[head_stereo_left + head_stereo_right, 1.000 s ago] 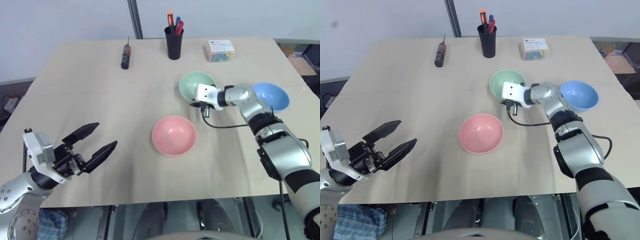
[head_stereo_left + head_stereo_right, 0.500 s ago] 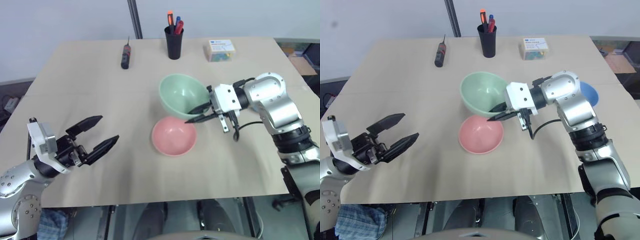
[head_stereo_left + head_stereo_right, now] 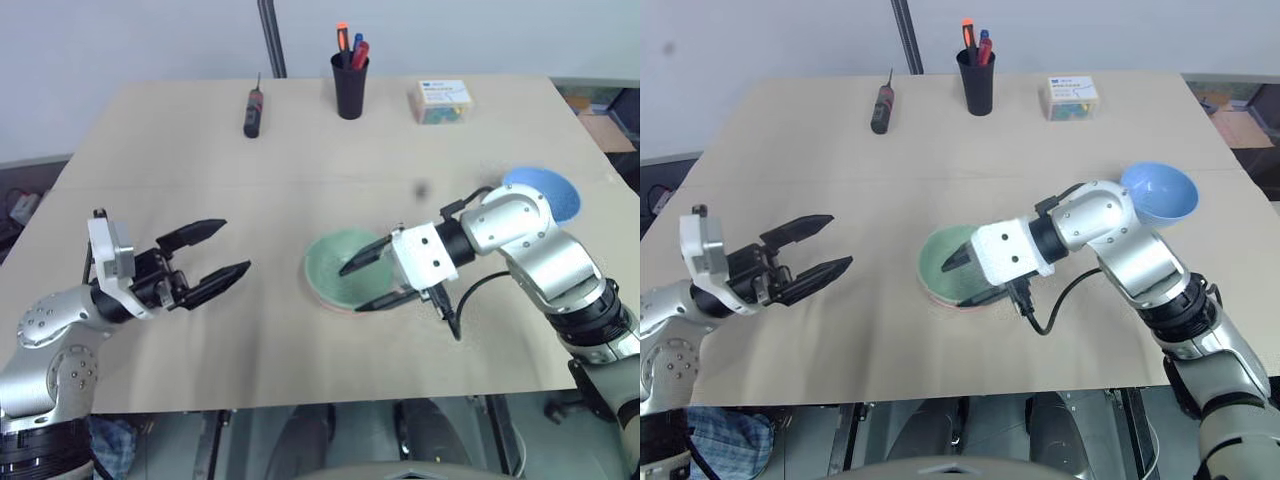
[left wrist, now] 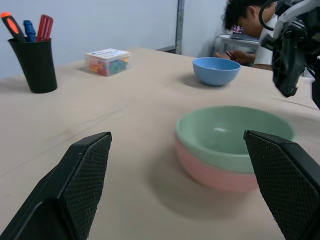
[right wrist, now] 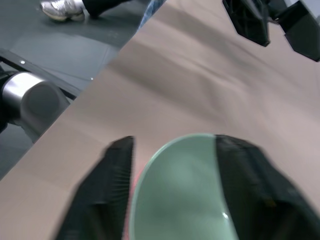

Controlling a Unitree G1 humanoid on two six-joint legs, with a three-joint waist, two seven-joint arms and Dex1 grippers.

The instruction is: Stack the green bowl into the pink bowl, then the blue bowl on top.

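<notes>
One step is done: the green bowl (image 3: pixel 341 268) sits nested in the pink bowl (image 4: pixel 212 174). The right hand (image 3: pixel 374 279) is spread beside it, the left hand (image 3: pixel 218 254) spread too; the blue bowl (image 3: pixel 548 188) waits apart.

On the far side of the table (image 3: pixel 180 330) you see a black cup (image 3: pixel 348 88) holding pens (image 3: pixel 350 45). A dark screwdriver (image 3: pixel 251 110) lies well apart on its left. A small clear box (image 3: pixel 442 101) of colourful items sits on its right. A person (image 4: pixel 245 30) is seated beyond the table's edge.
</notes>
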